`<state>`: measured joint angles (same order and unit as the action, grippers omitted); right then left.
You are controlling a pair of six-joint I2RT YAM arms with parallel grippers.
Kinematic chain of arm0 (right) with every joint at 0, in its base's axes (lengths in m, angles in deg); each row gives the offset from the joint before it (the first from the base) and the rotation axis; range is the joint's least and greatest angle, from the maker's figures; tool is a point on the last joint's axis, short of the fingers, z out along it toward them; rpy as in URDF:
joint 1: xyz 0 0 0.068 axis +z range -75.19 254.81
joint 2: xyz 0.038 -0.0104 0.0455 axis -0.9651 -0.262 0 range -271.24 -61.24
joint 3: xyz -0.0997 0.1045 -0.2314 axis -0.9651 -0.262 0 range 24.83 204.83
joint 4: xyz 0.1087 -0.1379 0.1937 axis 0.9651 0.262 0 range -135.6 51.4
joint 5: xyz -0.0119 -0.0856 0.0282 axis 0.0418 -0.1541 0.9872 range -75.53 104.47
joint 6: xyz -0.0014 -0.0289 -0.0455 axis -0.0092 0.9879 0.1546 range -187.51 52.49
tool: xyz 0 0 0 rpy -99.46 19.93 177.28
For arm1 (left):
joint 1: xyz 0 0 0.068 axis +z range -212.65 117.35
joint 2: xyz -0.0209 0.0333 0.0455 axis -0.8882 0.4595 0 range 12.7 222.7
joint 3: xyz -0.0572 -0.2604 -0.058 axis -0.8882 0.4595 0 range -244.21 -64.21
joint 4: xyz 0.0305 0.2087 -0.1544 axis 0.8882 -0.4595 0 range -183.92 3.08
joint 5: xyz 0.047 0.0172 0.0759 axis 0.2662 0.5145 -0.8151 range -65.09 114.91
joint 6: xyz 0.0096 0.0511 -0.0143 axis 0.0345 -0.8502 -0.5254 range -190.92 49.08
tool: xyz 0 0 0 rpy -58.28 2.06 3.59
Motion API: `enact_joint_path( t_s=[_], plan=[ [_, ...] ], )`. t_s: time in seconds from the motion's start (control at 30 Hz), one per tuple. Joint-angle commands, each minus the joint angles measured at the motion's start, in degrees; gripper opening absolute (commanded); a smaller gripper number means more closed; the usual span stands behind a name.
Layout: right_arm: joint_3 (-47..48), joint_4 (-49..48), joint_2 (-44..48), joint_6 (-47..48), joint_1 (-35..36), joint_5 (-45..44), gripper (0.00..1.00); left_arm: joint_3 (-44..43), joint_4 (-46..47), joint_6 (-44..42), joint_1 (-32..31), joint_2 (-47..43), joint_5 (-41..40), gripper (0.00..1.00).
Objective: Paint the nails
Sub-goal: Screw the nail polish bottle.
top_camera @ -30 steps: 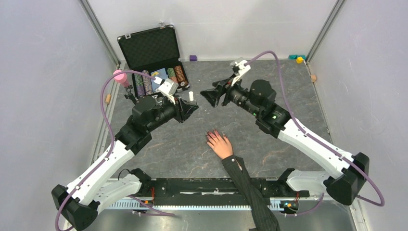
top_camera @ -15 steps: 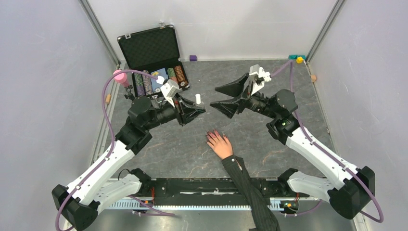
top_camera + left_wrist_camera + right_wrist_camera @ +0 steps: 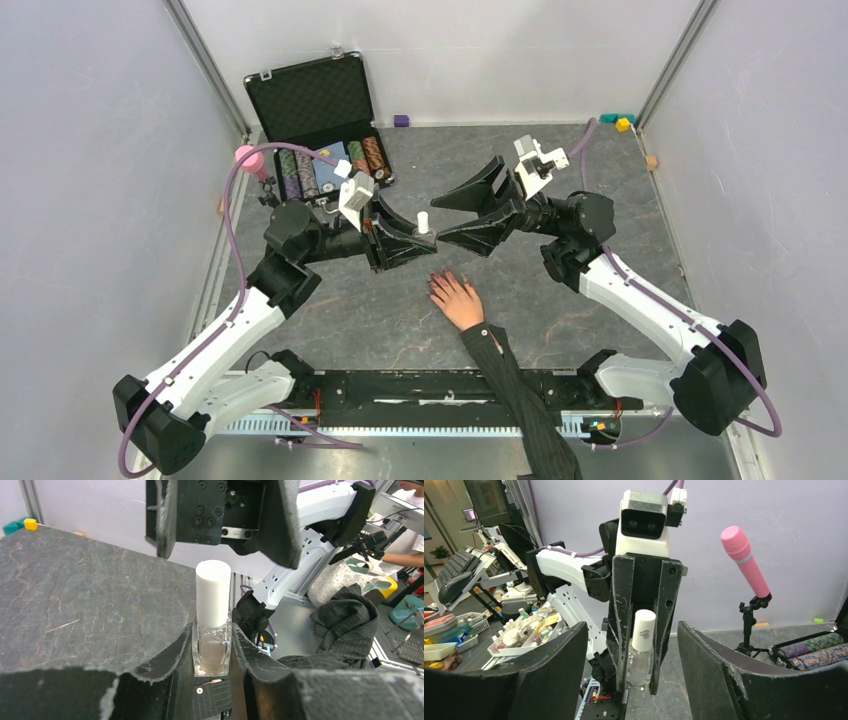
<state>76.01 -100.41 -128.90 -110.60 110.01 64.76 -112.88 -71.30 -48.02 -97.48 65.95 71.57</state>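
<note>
A pale hand with a dark pinstriped sleeve lies palm down on the table. Its reddish-pink nails point to the far left. My left gripper is shut on a small clear bottle with a white cap, held upright above the table just beyond the hand. The bottle is in the middle of the left wrist view and shows in the right wrist view. My right gripper is open, its fingers spread just short of the cap without touching it.
An open black case with poker chips stands at the back left. A pink microphone on a stand is left of it. Small coloured blocks lie in the far right corner, and a purple block by the back wall.
Both grippers have moved toward each other over the middle of the table. The left one carried the bottle to the right; the right one stayed open and came up close to the cap.
</note>
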Motion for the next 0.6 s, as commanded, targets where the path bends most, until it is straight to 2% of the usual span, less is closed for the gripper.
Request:
enact_joint_path(
  t_s=[0.0,0.13,0.3,0.57],
  plan=[
    [3.3,1.0,-1.7,-0.3,1.2,1.4,0.70,-0.4,4.1,2.1,0.2,0.3,2.8,0.02],
    [5.3,6.4,-2.7,2.6,2.5,1.4,0.67,-0.6,4.0,2.5,0.1,0.9,3.1,0.02],
    [6.2,6.3,-3.5,2.6,3.8,1.5,0.63,-0.9,3.3,2.3,0.1,1.3,2.9,0.02],
    [7.1,6.5,-5.2,1.5,4.6,2.3,0.43,-0.8,3.2,2.2,0.1,1.1,2.7,0.02]
  ],
)
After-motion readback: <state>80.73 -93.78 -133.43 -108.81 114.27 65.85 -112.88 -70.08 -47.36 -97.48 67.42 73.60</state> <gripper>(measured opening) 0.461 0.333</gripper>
